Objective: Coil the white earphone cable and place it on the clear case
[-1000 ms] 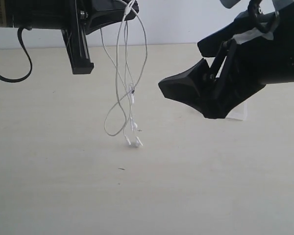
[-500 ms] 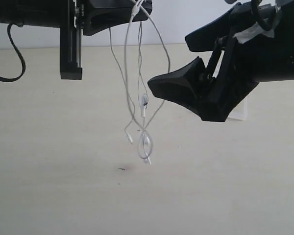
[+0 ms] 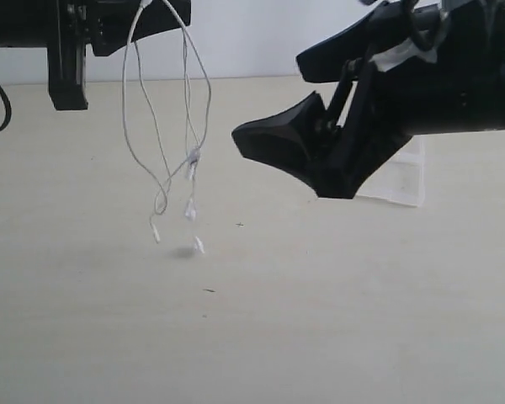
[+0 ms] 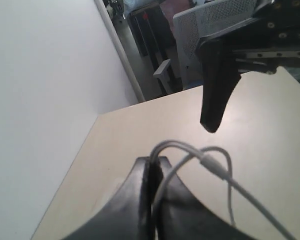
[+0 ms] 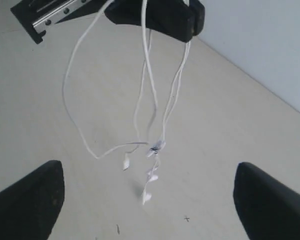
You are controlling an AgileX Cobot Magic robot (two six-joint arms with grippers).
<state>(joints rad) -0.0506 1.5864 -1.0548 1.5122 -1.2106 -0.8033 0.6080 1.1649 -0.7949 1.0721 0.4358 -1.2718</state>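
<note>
We see a pale table (image 3: 320, 328) with two black robot arms reaching in from the top corners of the exterior view.

The left claw (image 3: 178, 10), at the top left, is pressed together and pinches the white earphone cable (image 3: 190, 156) at the top of its loops. In the left wrist view, the thin wire comes out from between the two closed fingers (image 4: 135, 200) and bends away to one side.

From that pinch the cable hangs down in several long, loose loops. They gather at a small knot or inline piece partway down. Below it, three short ends dangle with small white tips, blurred, and the lowest appears to hang just above the table over a faint shadow.

The right claw (image 3: 269, 97) comes in from the right with its two fingers spread wide, and nothing is held between them. It points toward the hanging cable but stays apart from it. In the right wrist view, its dark fingertips (image 5: 30, 200) sit at either side, with the cable dangling beyond them.

The clear case (image 3: 408, 177) lies on the table at the right, behind the right claw and mostly hidden by it, well apart from the cable.
</note>
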